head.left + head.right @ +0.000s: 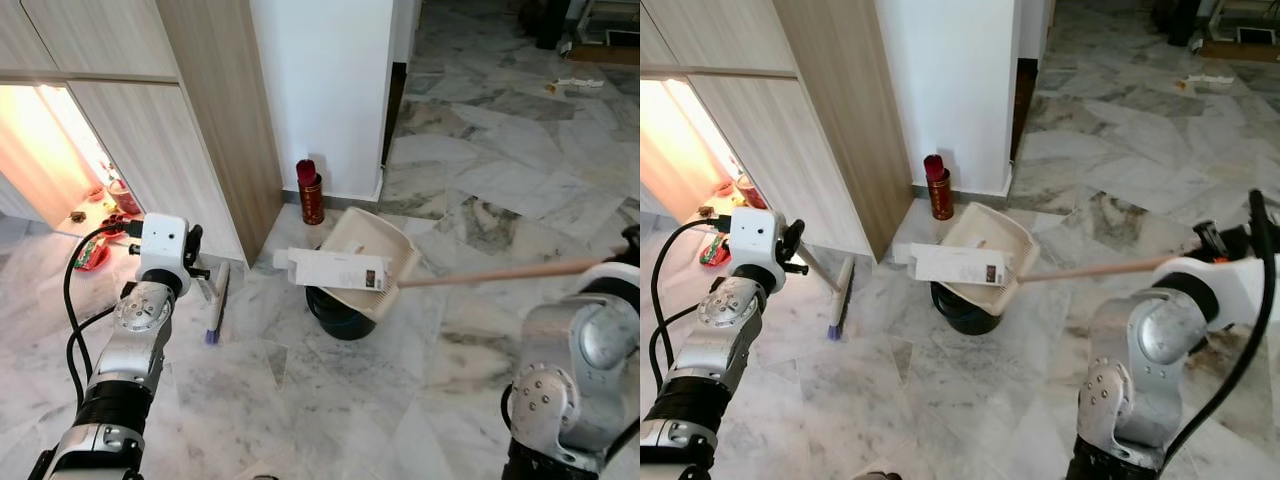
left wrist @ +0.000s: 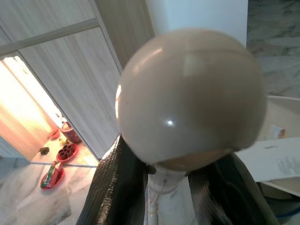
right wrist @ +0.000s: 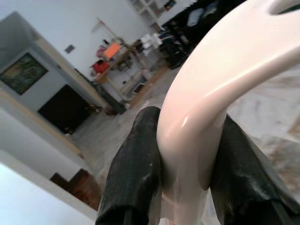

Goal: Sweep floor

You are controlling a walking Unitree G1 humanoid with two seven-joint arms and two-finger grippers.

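Black fingers (image 2: pixel 117 187) of the left gripper (image 2: pixel 171 187) clench the broom (image 1: pixel 214 305); the right gripper (image 3: pixel 187 183) clenches the dustpan (image 1: pixel 365 262) mid-frame, over a black bin (image 1: pixel 338 315). Carton (image 1: pixel 335 270) print unreadable.

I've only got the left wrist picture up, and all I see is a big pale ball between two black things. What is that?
Observer: That is the rounded top of a broom handle, with the left gripper shut on it. From the head views, the broom's brush head rests on the marble floor beside a wooden cabinet.
Operator: And the other arm?
Observer: The right gripper is shut on the end of a long dustpan handle. The dustpan is tilted over a black bin.
Operator: Anything in the pan?
Observer: A flat white carton lies across its mouth.
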